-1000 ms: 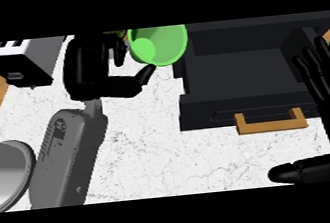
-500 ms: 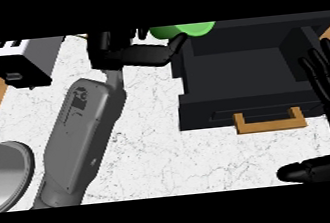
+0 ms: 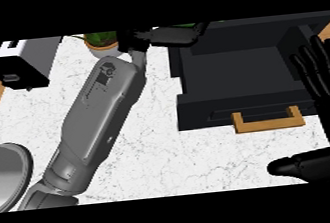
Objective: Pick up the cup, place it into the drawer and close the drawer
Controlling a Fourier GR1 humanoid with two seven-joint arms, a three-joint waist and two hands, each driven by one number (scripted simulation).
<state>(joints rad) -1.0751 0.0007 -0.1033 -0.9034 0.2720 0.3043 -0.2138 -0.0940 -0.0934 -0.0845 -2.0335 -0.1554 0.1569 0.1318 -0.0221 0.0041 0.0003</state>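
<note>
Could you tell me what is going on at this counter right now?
The robot's left robot hand is stretched to the far edge of the open drawer, its fingers curled round something green that is mostly hidden, presumably the cup. The right robot hand rests open beside the drawer, fingers up. The drawer is pulled out, its wooden handle toward the robot. A toaster and a potted plant stand further left.

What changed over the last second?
The left hand, curled round the green cup, moved from left of the open drawer up and right to its back edge; the cup is now mostly hidden. The right hand stayed open beside the drawer; the toaster unmoved.
</note>
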